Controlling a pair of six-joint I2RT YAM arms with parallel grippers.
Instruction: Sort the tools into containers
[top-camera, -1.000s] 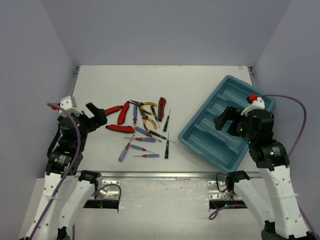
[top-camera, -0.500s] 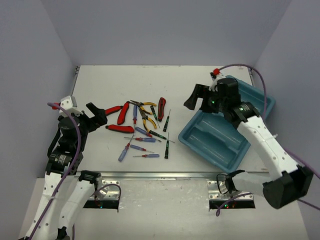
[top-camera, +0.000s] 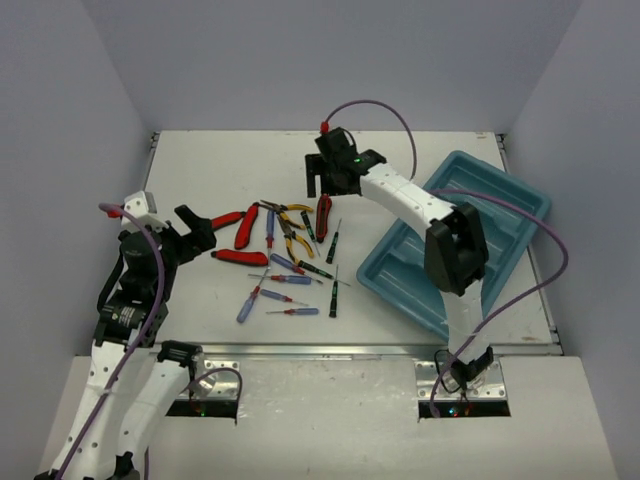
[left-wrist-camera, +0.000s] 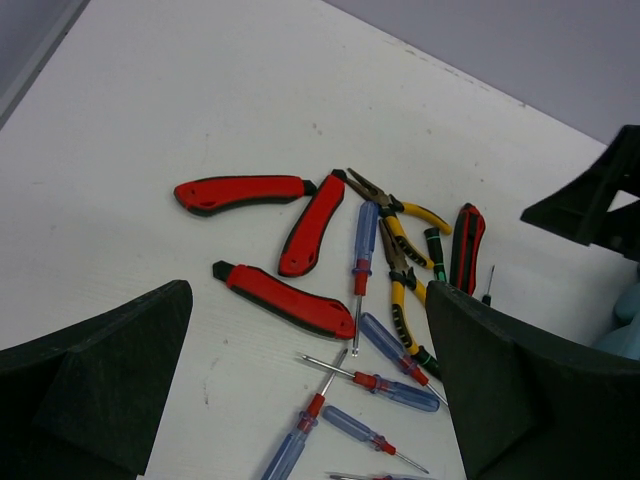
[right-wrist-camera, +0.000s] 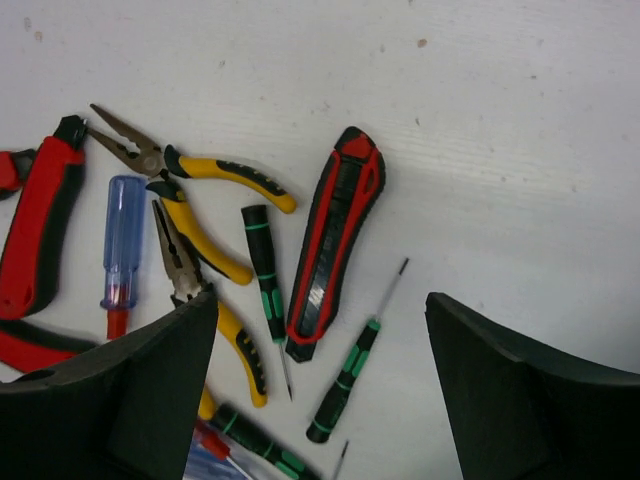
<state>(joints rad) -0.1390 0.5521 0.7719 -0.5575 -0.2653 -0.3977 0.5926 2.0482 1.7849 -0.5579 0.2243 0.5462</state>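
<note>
The tools lie in a loose pile on the white table. It holds red-handled cutters, yellow-handled pliers, blue screwdrivers, black-green screwdrivers and a red-black knife. The teal tray stands at the right, with nothing seen in the compartments that show. My right gripper is open and empty above the pile's far side. In the right wrist view it hangs over the red-black knife and a black-green screwdriver. My left gripper is open and empty left of the pile.
My right arm stretches from its base across the tray's near half to the pile. The tray sits at an angle near the right wall. Grey walls close in the table on three sides. A metal rail runs along the near edge.
My right arm has swung from over the tray leftward and away to the far side of the tool pile. My left arm has barely moved.
</note>
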